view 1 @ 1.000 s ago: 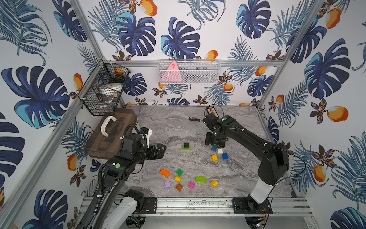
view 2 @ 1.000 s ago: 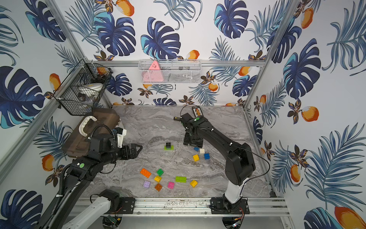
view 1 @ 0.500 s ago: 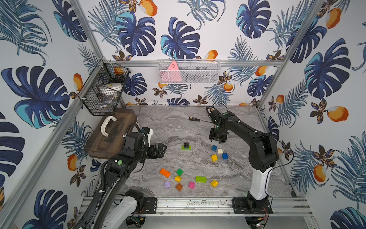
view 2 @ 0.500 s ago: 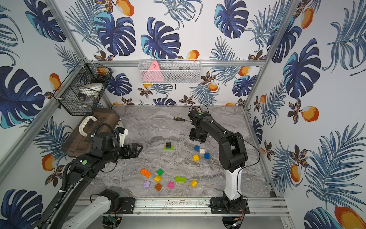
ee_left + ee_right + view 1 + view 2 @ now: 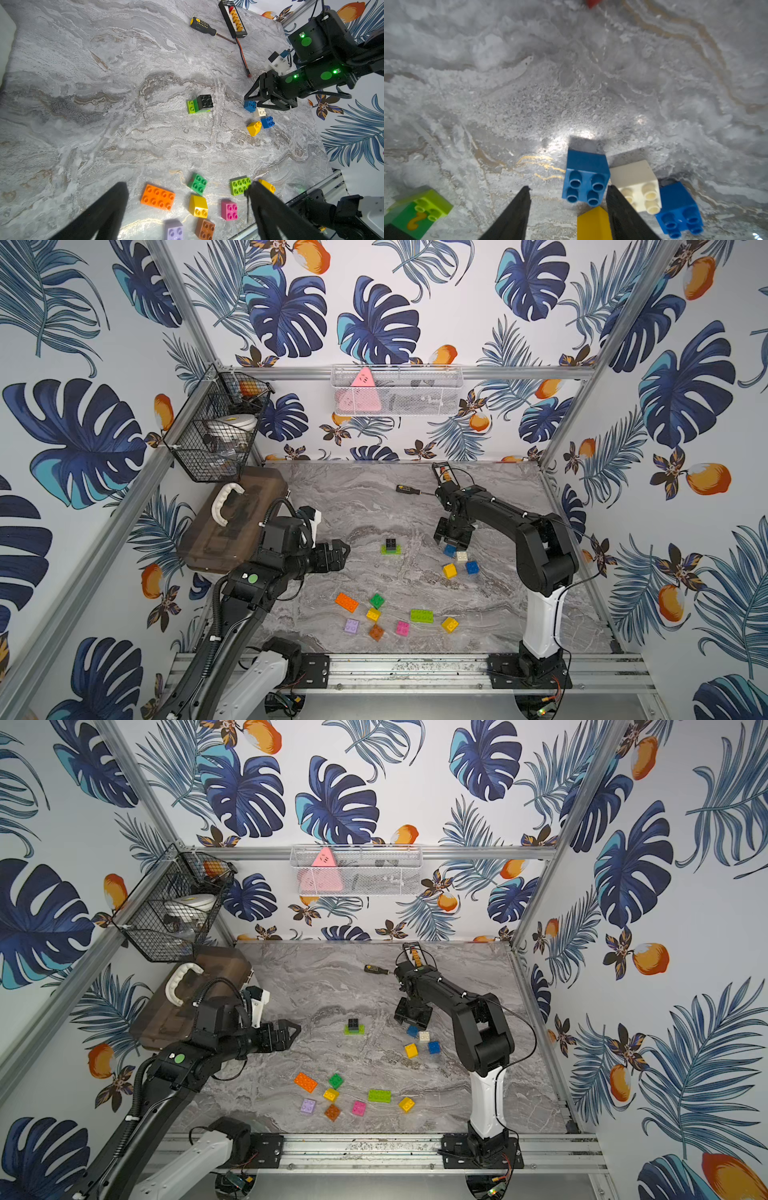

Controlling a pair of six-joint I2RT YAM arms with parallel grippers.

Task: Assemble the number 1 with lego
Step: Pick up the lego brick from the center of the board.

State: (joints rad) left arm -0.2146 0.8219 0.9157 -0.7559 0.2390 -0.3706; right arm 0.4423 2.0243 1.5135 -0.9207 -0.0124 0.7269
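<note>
Our right claw (image 5: 452, 542) hangs empty, jaws apart, just by a blue brick (image 5: 585, 178) that touches a white brick (image 5: 633, 182) toward the tabletop's (image 5: 353, 497) right edge. Our left claw (image 5: 343, 556) gapes wide, holding nothing. We judge these lego bricks light, rigid and slick: pinch the blue one squarely on its flat opposite walls, clear of the white neighbour, lest it skid.

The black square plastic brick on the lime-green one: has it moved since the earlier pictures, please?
No. The black square plastic brick keeps its place relative to the yellow-and-black-handled screwdriver, atop the lime-green brick.
</note>
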